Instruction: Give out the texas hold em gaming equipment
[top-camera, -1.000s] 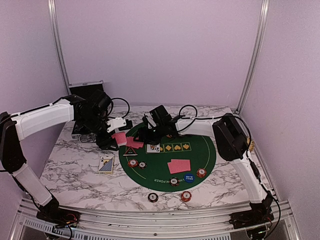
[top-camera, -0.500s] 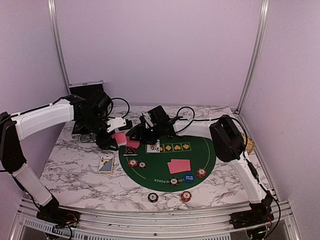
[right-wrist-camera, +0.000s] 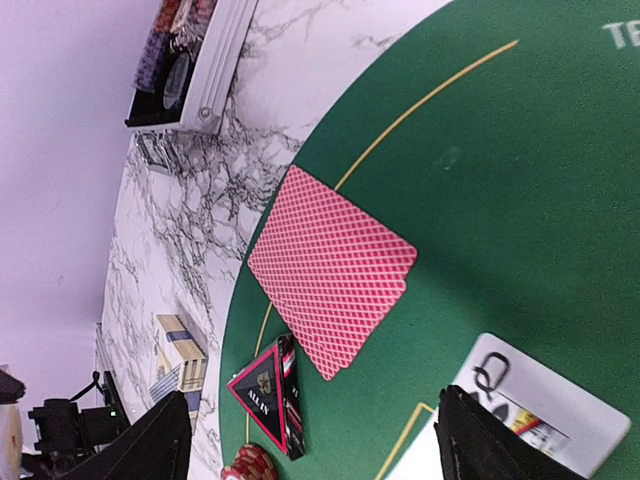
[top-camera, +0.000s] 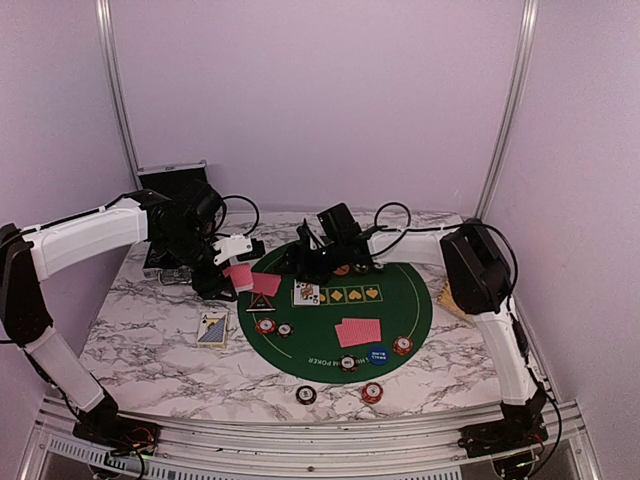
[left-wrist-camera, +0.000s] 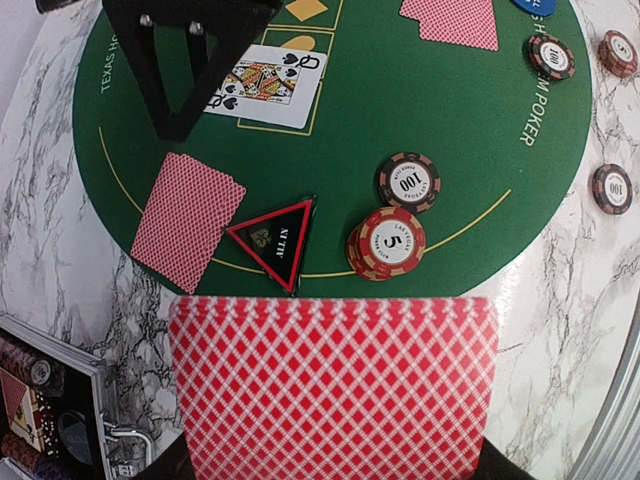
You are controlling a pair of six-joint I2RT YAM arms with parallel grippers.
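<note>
Green felt (top-camera: 400, 300) on the marble tabletop (top-camera: 150, 340) looks partly set, cards (right-wrist-camera: 332, 268) and chips (left-wrist-camera: 390, 243) near the spread right hand (right-wrist-camera: 312, 420), left hand (top-camera: 218, 272) pinching the undealt deck (left-wrist-camera: 333, 385).

- We see soft, even overhead light; shadows on the tabletop (top-camera: 150, 340) are faint.
- We find the right fingers (right-wrist-camera: 520, 440) dark and blurred up close.

Left gripper (top-camera: 228, 277) clamped on card stack (left-wrist-camera: 335, 385), arm bent at the elbow. Right gripper (top-camera: 303, 262) jaws wide, nothing between them, elbow folded.
</note>
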